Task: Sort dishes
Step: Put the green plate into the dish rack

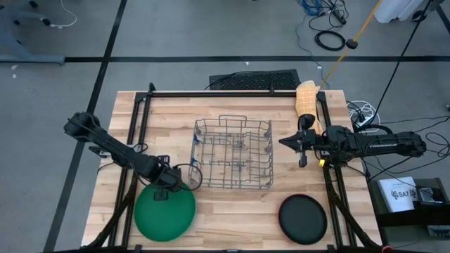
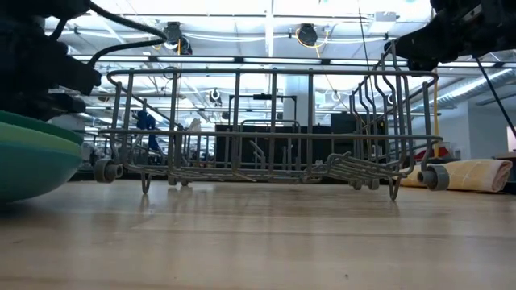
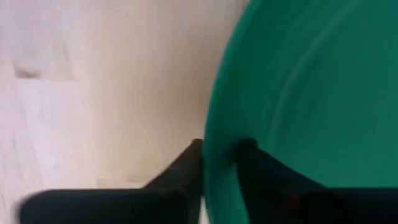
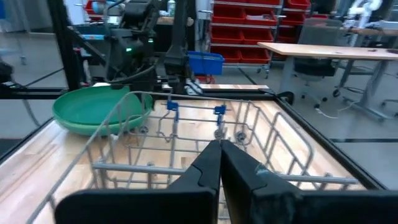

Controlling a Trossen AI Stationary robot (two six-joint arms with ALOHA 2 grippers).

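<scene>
Fingers (image 3: 194, 163) of the left gripper (image 1: 166, 188) straddle the rim of the green plate (image 1: 164, 214), one outside and one inside, closing on its edge at the lower left of the high view. Seen from desk height, this plate rests nested on a lighter green plate (image 2: 32, 165), both at the left edge of the frame; from above, only the top plate shows. Beside them, at frame centre, stands the empty wire rack (image 1: 233, 154) on the wooden desk (image 1: 232, 218). A black plate (image 1: 303, 218) lies alone at the lower right, well apart from the rack. The right gripper (image 1: 287, 142) waits at the rack's right side, its fingers (image 4: 208, 165) pressed together on nothing.

The step in hand appears to be the pickup of the top green plate; next it likely calls for lifting the rim clear of the plate below, tipping it upright and lowering it between the rack's wires. A white sheet at the far right of the high view carries print too small to read.
</scene>
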